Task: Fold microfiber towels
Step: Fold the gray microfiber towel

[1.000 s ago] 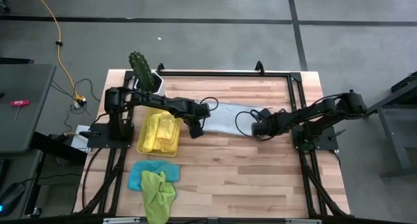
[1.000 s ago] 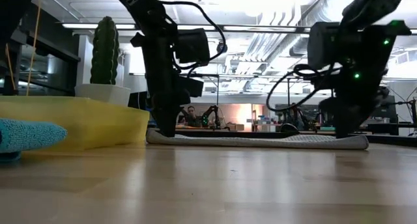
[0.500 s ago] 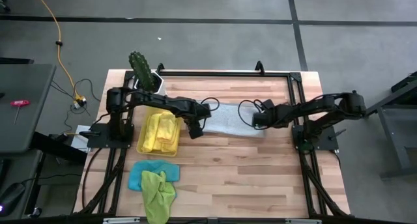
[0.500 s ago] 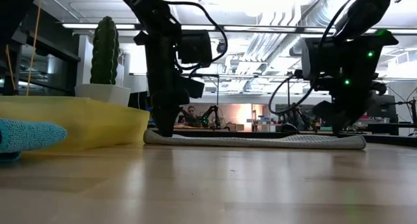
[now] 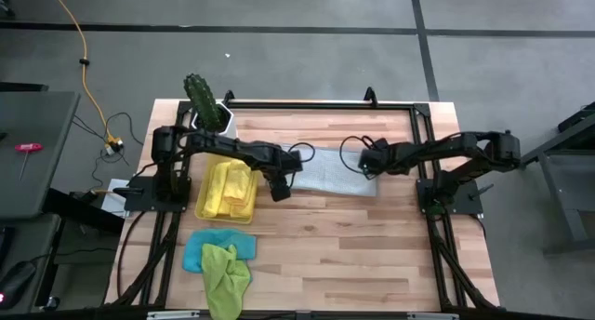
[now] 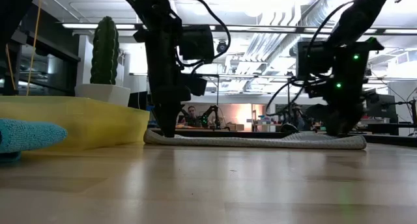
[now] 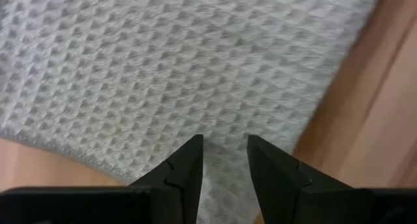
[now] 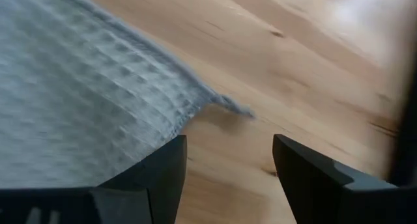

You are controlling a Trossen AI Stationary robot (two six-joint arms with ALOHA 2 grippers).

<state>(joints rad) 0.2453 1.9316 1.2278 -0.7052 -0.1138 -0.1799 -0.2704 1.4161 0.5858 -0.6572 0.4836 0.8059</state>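
A grey waffle-weave towel (image 5: 330, 171) lies flat on the wooden table, also seen in the low view (image 6: 260, 141). My left gripper (image 5: 279, 190) points down at the towel's near left corner (image 7: 225, 178), its fingers a little apart. My right gripper (image 5: 365, 164) is partly open and empty, low over the towel's right edge by its far right corner (image 8: 238, 110). Yellow towels (image 5: 232, 188) lie in the yellow tray (image 5: 201, 208). A lime green towel (image 5: 226, 273) lies on a light blue one (image 5: 197, 253) at the near left. My left gripper comes from above, its fingertips (image 7: 189, 160) standing over the grey towel just inside its near left corner. The towel lies flat on the table there. I cannot tell whether the fingertips touch it.
A cactus in a white pot (image 5: 206, 106) stands at the far left corner, behind the tray (image 6: 78, 123). A black frame (image 5: 372, 103) runs along the table's far and right edges. Bare wood lies on the near and right part of the table.
My right gripper has gone toward the table's far edge along the grey towel's right edge, from its near right corner to its far right corner. The towel has stayed flat where it was.
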